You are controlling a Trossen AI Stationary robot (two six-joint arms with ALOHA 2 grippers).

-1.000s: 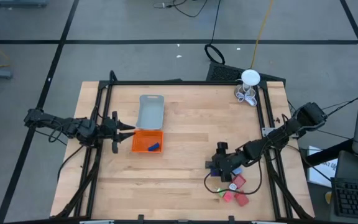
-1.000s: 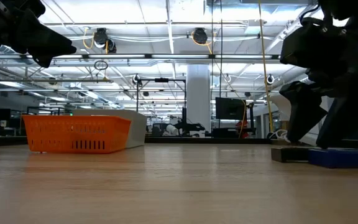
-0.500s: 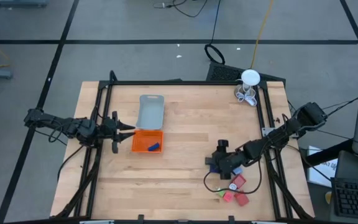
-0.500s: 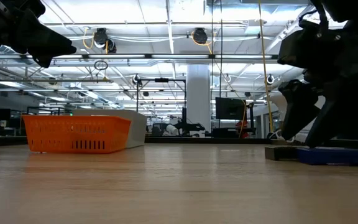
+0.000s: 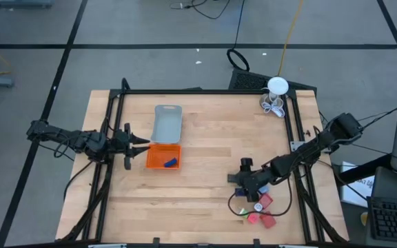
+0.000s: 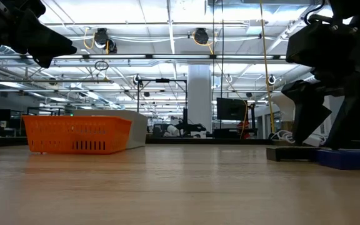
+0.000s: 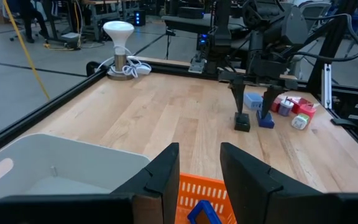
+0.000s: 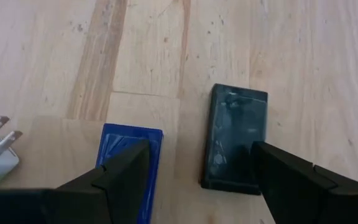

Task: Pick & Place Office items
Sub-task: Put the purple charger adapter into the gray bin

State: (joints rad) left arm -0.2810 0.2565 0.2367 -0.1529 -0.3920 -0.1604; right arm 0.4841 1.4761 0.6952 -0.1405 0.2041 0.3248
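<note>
Black block (image 8: 235,138) and blue block (image 8: 128,167) lie beneath the right gripper (image 8: 194,177), jaws apart, which has shifted slightly nearer, probably lining up its grasp; left gripper (image 7: 197,171) waits open by the orange tray (image 5: 163,156).

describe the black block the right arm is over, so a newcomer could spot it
On the wooden table, find the cluster of small pieces near the right front corner, under the right gripper. The black block lies flat at the cluster's edge toward the table's middle, beside a blue block; it is the only black, slab-like piece there.

No text, label, brand or number can be read
</note>
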